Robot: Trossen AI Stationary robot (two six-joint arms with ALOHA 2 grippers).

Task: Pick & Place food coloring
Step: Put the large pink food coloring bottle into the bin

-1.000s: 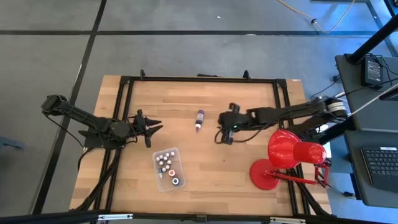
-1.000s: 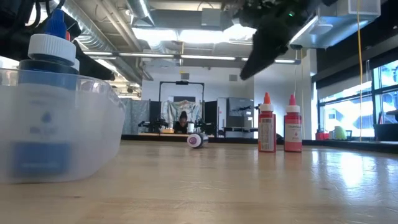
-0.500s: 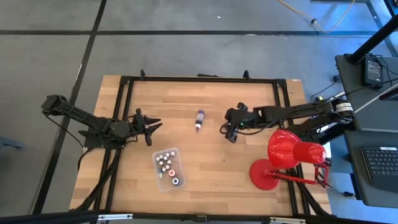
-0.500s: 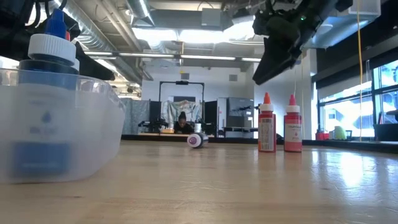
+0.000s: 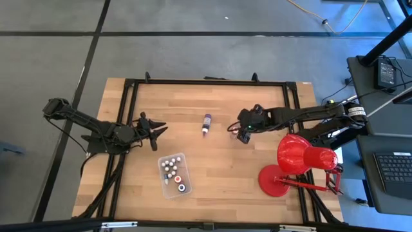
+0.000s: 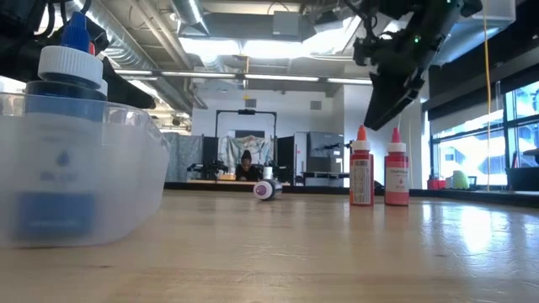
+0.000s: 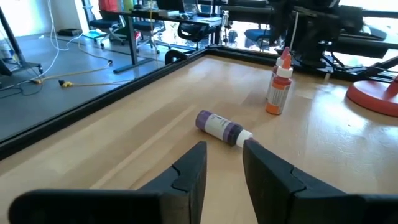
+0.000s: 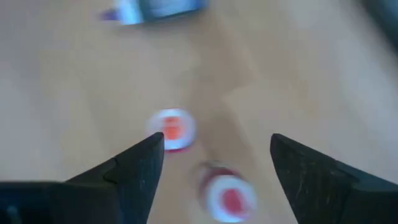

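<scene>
Two red bottles (image 6: 374, 167) upright on table (image 5: 219, 174); right end effector (image 5: 243, 134) spread above; left end effector (image 5: 161, 133) spread, idle.

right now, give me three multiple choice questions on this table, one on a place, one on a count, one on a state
1. Where does the purple bottle lie?
A. in the clear tray
B. on the bare table between the two arms
C. under the lamp

2. How many red bottles stand upright on the table?
A. two
B. four
C. none

3. How are the right gripper fingers?
A. shut on a bottle
B. open above the red bottles
C. shut and empty

Answers: 1 B, the high view shows it on wood, outside the clear tray. 2 A, the low view shows a pair. 3 B, its wrist view shows spread fingers over two red caps.
</scene>
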